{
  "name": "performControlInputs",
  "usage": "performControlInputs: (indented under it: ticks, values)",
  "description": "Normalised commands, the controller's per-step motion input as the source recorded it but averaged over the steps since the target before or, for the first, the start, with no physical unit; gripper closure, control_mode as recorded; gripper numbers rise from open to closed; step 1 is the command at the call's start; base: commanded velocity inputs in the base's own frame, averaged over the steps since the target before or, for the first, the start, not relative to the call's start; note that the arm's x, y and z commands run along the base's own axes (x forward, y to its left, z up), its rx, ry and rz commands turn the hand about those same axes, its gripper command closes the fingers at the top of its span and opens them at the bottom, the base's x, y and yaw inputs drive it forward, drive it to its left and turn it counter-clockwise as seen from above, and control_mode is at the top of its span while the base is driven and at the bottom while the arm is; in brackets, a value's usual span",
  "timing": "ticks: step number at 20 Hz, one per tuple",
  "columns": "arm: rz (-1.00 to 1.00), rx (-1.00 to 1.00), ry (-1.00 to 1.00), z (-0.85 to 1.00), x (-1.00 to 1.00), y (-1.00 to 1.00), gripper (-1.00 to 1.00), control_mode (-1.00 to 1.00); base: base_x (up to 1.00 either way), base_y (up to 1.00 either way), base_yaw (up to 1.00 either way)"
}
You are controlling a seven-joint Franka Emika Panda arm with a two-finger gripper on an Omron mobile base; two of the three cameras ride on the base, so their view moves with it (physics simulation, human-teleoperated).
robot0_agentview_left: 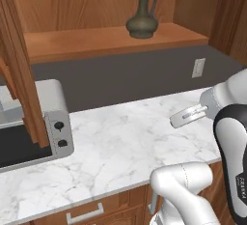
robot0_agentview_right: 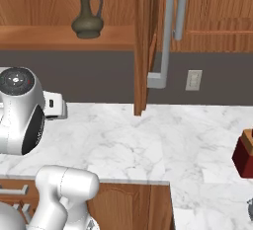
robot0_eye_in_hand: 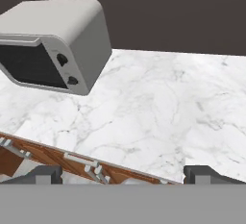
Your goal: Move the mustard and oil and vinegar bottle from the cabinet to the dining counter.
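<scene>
One flask: upright on the cabinet shelf, far centre
Mustard: not spotted
Claw: my jaws wide, empty, low over the worktop
Risk: reaching up, I could clip the open door or tip that narrow-necked flask

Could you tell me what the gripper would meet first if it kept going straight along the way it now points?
Probably the marble worktop: the open gripper looks down onto bare stone, right of the toaster oven. Depth is hard to judge.
</scene>
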Motion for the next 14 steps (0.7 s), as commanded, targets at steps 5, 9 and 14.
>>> performControlInputs:
  ticks: [5, 9, 14]
  values:
    - [0.0, 0.0, 0.0, 0.0, 0.0, 0.0, -1.0, 1.0, 0.57, -0.24, 0.09]
    - [0.0, 0.0, 0.0, 0.0, 0.0, 0.0, -1.0, 1.0, 0.28, -0.04, 0.0]
    - [0.0, 0.0, 0.0, 0.0, 0.0, 0.0, -1.0, 1.0, 0.17, -0.01, 0.0]
